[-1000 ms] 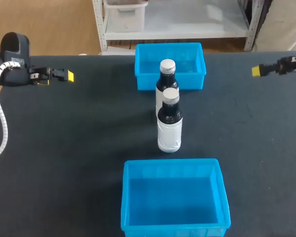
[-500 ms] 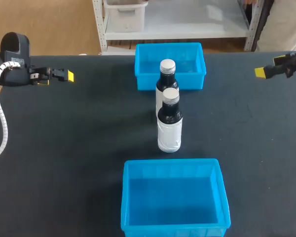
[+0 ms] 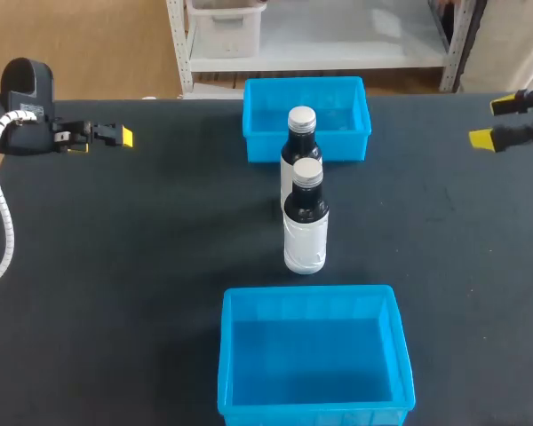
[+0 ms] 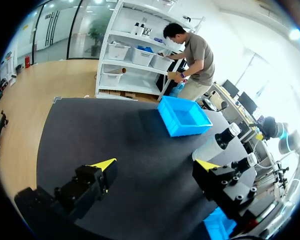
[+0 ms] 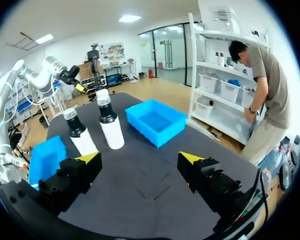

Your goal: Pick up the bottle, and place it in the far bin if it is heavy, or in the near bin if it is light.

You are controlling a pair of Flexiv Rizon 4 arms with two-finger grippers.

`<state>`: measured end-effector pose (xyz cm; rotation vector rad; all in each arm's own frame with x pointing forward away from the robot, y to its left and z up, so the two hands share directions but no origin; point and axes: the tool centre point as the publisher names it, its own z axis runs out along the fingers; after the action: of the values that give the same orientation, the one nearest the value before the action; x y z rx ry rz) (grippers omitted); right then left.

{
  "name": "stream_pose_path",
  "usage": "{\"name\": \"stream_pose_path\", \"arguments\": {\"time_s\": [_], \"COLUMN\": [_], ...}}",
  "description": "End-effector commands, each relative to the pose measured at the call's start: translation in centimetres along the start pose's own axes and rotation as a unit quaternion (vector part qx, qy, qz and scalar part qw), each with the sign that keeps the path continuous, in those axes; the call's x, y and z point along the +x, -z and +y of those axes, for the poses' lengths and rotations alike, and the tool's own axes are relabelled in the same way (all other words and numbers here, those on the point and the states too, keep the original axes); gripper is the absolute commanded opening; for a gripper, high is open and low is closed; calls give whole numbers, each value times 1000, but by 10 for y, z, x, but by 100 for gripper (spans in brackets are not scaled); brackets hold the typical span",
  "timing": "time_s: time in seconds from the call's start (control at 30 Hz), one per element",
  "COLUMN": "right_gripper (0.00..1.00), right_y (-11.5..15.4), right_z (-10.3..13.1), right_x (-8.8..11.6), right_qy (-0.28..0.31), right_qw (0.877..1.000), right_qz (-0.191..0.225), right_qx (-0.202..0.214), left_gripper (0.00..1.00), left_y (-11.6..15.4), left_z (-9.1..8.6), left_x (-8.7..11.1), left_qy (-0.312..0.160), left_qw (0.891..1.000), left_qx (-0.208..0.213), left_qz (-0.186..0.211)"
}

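Two dark bottles with white labels and silver caps stand upright mid-table, one behind the other. The front bottle (image 3: 305, 219) is between the bins; the rear bottle (image 3: 301, 140) stands just before the far blue bin (image 3: 266, 83). The near blue bin (image 3: 311, 355) is empty. My left gripper (image 3: 115, 136) hangs open at the far left, well away from the bottles. My right gripper (image 3: 496, 122) is open at the far right edge, holding nothing. The right wrist view shows both the rear bottle (image 5: 109, 125) and the front bottle (image 5: 80, 135) ahead of its open gripper (image 5: 139, 158).
Dark tabletop (image 3: 142, 266) spreads wide on both sides of the bottles. In the left wrist view the far bin (image 4: 184, 116) lies ahead of the open gripper (image 4: 155, 165), and the rear bottle (image 4: 217, 145) shows beside one finger.
My right gripper has drifted toward the right edge and turned, so its two yellow tips now show apart. The left arm, bottles and bins have not moved.
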<state>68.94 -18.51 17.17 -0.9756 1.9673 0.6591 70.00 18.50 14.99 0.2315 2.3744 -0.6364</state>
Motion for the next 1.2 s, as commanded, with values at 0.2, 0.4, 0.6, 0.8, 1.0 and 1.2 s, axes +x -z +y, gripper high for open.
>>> {"name": "stream_pose_path", "arguments": {"time_s": [0.2,0.4,0.6,0.8,1.0,1.2], "right_gripper": [100,100,100,100,100,100], "right_y": [7,11,13,13,14,13], "right_z": [6,17,31,47,63,77], "right_x": [5,7,5,5,6,6], "right_qy": [55,83,102,123,129,123], "right_qw": [956,948,946,949,960,970], "right_qz": [3,11,7,9,3,-12], "right_qx": [-290,-307,-306,-292,-250,-208], "left_gripper": [100,100,100,100,100,100], "left_y": [0,0,0,0,0,0], "left_z": [0,0,0,0,0,0], "left_x": [0,0,0,0,0,0], "left_qy": [0,0,0,0,0,0], "left_qw": [1000,1000,1000,1000,1000,1000], "left_qx": [0,0,0,0,0,0], "left_qz": [0,0,0,0,0,0]}}
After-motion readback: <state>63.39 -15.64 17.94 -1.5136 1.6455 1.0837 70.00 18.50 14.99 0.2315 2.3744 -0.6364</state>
